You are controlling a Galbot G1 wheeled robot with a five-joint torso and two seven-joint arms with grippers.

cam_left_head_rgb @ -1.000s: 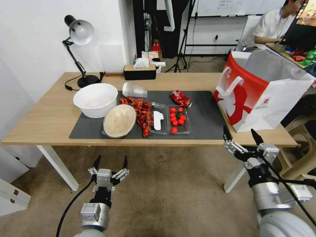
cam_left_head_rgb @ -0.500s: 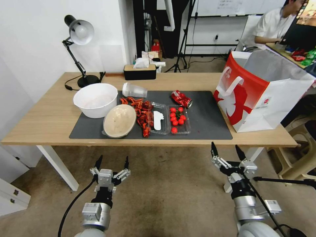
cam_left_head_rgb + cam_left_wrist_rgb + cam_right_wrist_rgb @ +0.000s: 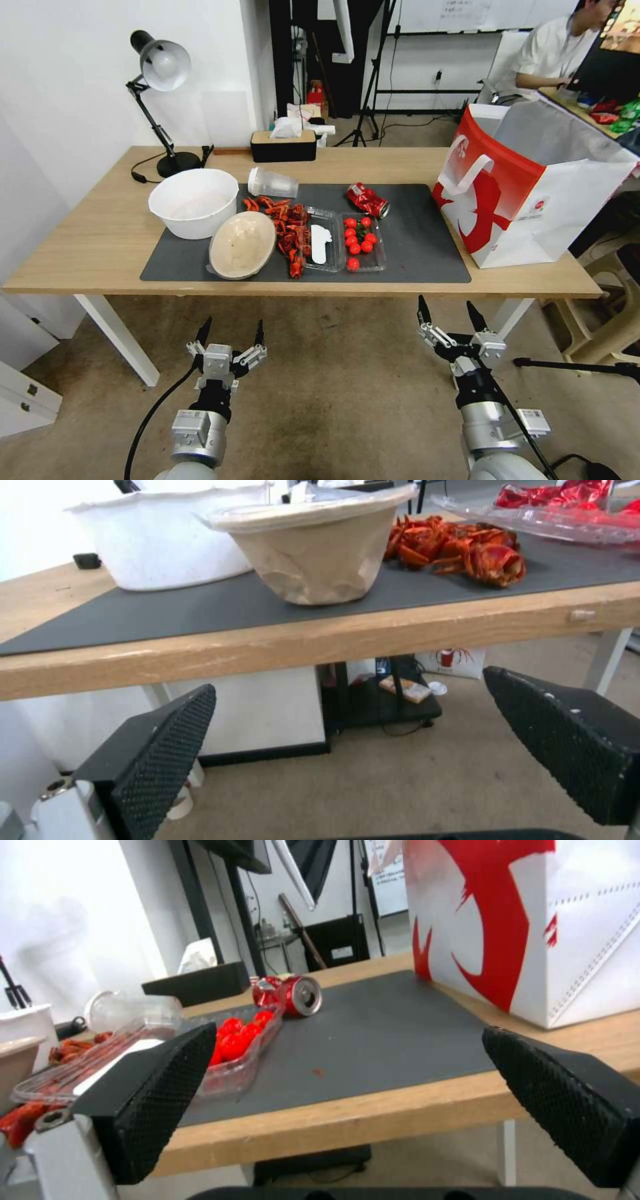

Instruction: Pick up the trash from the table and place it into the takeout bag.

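Both tools hang below the table's (image 3: pixel 100 267) near edge, left tool (image 3: pixel 229 333) and right tool (image 3: pixel 449 313) spread wide, empty. Crushed red can (image 3: pixel 367 199) lies on the mat beside the takeout bag (image 3: pixel 533 213); clear tray (image 3: pixel 363 253) holds tomatoes.

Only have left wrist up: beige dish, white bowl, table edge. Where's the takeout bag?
Observer: The takeout bag stands upright at the right end of the table, top open.
Operator: Crushed can?
Observer: The crushed red can lies on its side on the grey mat, just behind the tomato tray.
Operator: Right gripper?
Observer: The right gripper is open and empty, below the table's front edge, towards the bag end.
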